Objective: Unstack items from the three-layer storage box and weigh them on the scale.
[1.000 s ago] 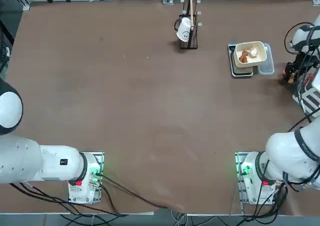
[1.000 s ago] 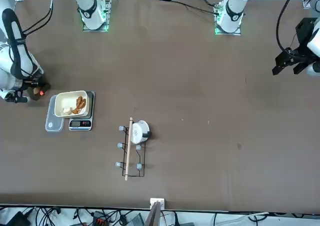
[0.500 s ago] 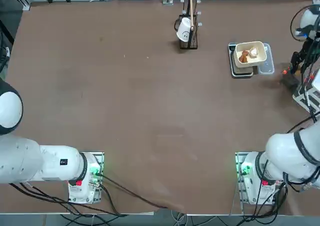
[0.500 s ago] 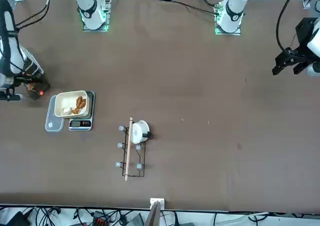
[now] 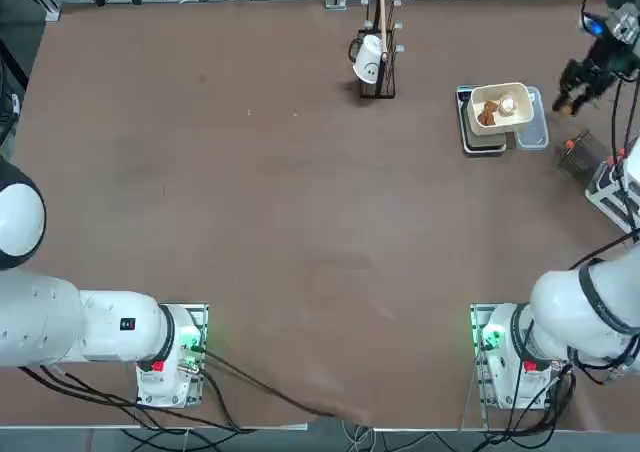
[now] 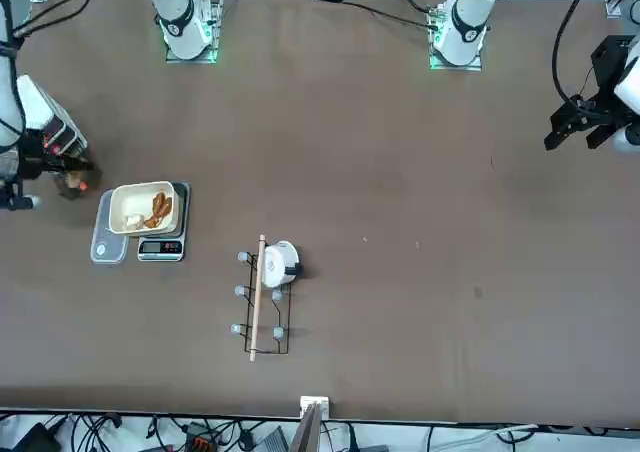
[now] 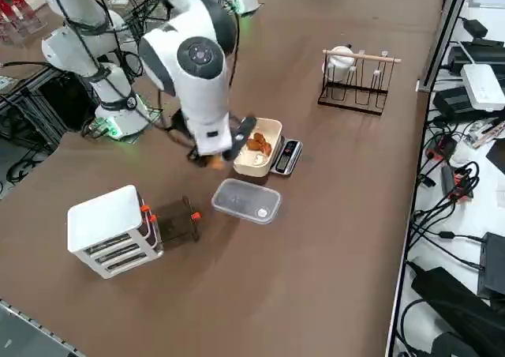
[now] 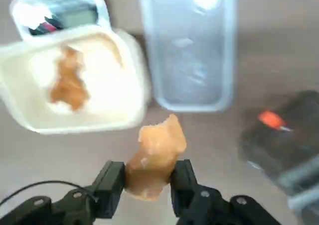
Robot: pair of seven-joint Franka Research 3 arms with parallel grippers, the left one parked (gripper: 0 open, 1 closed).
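Two black fingers of your right gripper [image 8: 145,185] are squeezed on a lumpy orange-brown food piece [image 8: 153,157]; that is plain in the wrist view, where the cream plastic tub [image 8: 75,88] with several brown pieces inside lies just past the held piece and off to one side. From the top view, your right gripper [image 5: 577,82] hangs near the table's far right edge, and the tub [image 5: 499,107] on the flat grey scale [image 5: 483,142] sits close beside it, toward the table's middle. In the side view, the white tiered storage box [image 7: 113,231] stands well apart, on the near side of the clear plastic tray [image 7: 246,201]. I think your next move is a short carry sideways over the tub.
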